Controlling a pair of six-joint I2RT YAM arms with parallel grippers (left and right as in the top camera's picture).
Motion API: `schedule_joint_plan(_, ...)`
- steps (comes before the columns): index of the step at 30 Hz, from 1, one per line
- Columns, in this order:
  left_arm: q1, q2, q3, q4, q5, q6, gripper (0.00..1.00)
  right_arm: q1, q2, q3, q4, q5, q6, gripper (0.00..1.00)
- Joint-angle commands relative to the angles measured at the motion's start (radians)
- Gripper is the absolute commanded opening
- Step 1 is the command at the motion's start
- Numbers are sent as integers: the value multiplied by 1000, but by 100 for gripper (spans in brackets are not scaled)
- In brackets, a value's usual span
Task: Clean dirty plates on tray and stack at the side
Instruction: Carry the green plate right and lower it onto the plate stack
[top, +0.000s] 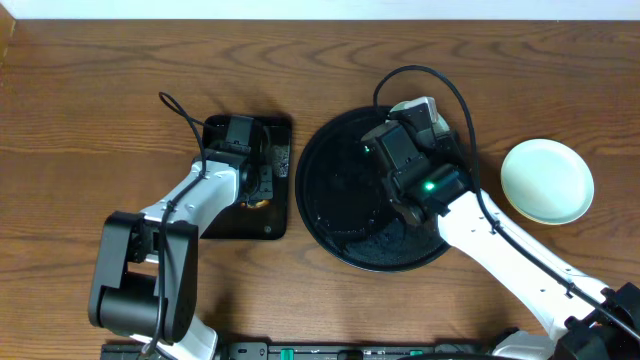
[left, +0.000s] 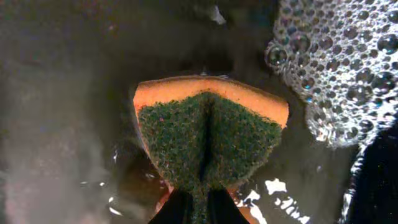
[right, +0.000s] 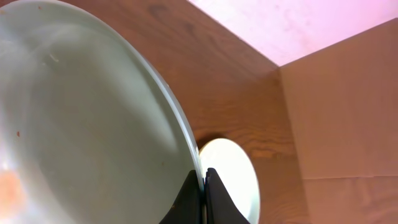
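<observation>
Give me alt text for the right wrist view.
Fingers of the right gripper pinch the rim of a tilted pale mint plate with a faint orange smear. Beyond it, a second pale plate lies on the wooden table.

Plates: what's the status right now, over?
Left claw shut on sponge, beside suds. Right claw shut on smeared plate rim. Second plate set aside. Nothing in the way.
</observation>
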Motion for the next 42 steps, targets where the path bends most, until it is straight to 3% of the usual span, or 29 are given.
schedule_joint_plan(1,5,57,-16,-7,-11,9,8,15,-23,7,3,72,-14,1)
schedule_joint_plan(12,5,-143,11,4,-11,9,7,13,-23,7,5,50,39,1)
schedule_joint_plan(27,5,64,-6,23,-3,-14,7,13,-23,7,3,45,50,1)
schedule_joint_plan(36,5,-92,3,13,-3,10,8,-47,-24,7,1,-44,164,1)
schedule_joint_plan(38,5,-126,3,12,-3,9,15,-82,-32,7,-2,-65,186,1)
schedule_joint_plan(42,5,-142,3,2,-3,9,47,-176,-76,7,-8,-143,230,1)
